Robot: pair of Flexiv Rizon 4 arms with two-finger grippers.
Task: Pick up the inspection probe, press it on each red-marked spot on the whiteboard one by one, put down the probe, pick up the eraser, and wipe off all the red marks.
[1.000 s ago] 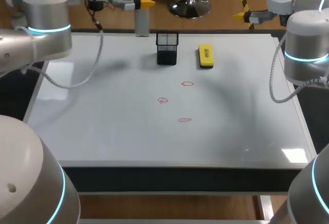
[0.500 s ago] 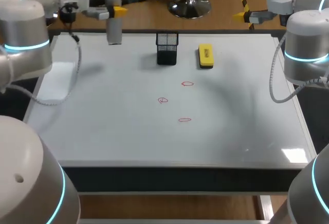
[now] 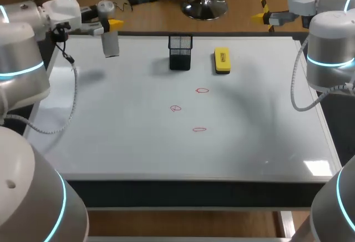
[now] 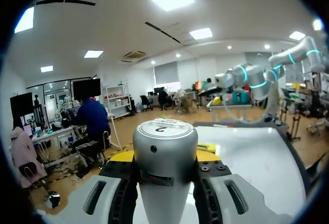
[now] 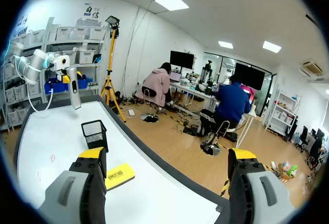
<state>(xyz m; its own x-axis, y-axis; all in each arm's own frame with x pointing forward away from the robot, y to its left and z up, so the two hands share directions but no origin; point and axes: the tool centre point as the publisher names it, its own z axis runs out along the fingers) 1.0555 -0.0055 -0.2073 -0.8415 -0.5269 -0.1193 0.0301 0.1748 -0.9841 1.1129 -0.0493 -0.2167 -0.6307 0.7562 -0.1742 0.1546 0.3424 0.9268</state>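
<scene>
Since the left gripper (image 3: 109, 25) has its fingers closed on the grey probe (image 3: 111, 45) from both sides, the pick-up looks done and the pressing step appears to be the one in hand. The probe hangs upright, clear of the surface, over the far left corner of the whiteboard (image 3: 111, 142), well apart from every mark. Further right, near the far edge, stands a black mesh cup (image 3: 180, 52). Nearer than it, about the middle of the board, lie three small red marks: one at the far side (image 3: 202, 90), one a little to the left and nearer (image 3: 176, 108), and one nearest of all (image 3: 199, 129). All three are unwiped. The yellow eraser (image 3: 222, 60) lies flat just to the right of the cup, untouched. At the far right the right gripper (image 5: 167, 154) hangs beyond the board's far corner with its fingers spread wide and nothing between them. The next move probably calls for the left arm to carry the probe rightward and nearer, passing on the near side of the cup, then bring its lower end straight down onto one mark, kept upright so the tip lands inside the red ring and not beside it.
</scene>
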